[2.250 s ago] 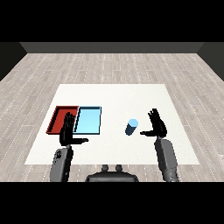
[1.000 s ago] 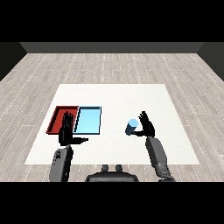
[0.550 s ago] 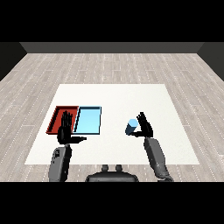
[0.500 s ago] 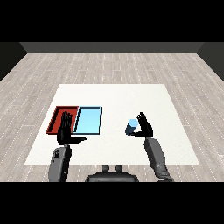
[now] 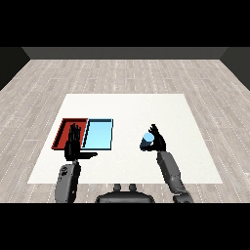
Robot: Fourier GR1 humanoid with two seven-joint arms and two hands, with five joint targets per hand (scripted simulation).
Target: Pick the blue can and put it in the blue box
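- Head view: the can (image 5: 146, 141) stands right of centre on the worktop (image 5: 127, 105), well apart from the blue tray (image 5: 98, 134).
- Right hand (image 5: 158, 141) is against the can, fingers curling round it.
- Left hand (image 5: 73, 146) near the front edge, fingers straight, holding nothing.
- Risk, I'd guess: can slips or tips when lifted if the wrap isn't complete.

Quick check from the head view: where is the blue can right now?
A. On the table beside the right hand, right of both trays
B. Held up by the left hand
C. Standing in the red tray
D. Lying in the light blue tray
A: the blue can stands on the white table against the right hand, well to the right of the light blue tray and the red tray.
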